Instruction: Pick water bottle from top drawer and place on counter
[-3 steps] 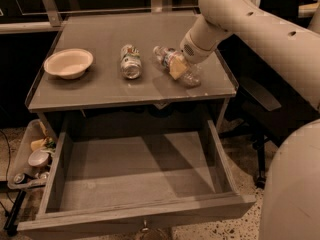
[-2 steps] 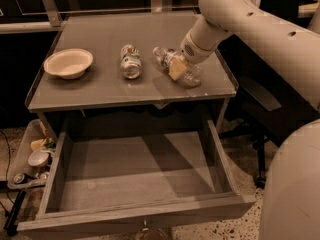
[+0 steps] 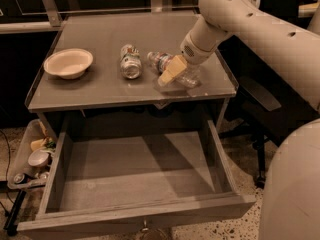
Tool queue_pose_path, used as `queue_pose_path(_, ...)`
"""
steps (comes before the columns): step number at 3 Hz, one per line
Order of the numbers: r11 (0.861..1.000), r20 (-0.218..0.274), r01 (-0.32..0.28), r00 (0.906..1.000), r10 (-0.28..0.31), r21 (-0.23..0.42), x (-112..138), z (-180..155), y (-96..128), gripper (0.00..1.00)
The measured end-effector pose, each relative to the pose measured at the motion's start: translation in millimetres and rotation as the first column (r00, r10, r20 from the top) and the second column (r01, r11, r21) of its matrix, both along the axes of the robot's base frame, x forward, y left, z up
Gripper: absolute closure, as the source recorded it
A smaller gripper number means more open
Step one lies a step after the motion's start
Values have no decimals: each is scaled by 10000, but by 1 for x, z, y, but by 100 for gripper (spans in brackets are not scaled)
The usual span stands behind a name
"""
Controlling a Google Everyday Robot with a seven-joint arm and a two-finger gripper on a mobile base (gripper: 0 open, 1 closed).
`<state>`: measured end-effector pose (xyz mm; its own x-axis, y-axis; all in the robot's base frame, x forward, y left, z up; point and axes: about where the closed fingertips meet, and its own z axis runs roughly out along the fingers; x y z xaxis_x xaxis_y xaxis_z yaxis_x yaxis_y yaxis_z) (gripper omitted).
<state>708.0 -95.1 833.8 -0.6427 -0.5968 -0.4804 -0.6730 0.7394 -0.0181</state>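
The water bottle (image 3: 159, 60) lies on its side on the counter (image 3: 100, 91), right of centre, with its capped neck pointing left. My gripper (image 3: 181, 74) is low over the bottle's body. One tan finger (image 3: 169, 73) stands on the near side, a little apart from the bottle, so the gripper is open around it. The far finger is hidden behind the bottle and wrist. The top drawer (image 3: 135, 215) is pulled out below the counter and its floor is bare.
A green-and-white can (image 3: 130, 61) lies just left of the bottle. A cream bowl (image 3: 68, 63) sits at the counter's left. A bin of clutter (image 3: 30, 159) stands on the floor at left, and a dark chair (image 3: 260, 99) at right.
The near tan finger has shifted left and towards the counter's front edge, away from the bottle. The bottle's neck has shifted slightly left, while the can and bowl have stayed put.
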Motion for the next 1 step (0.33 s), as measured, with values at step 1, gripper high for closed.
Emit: queue_pose_path(1, 10000, -1, 0, 10000, 0, 0, 0, 0, 0, 0)
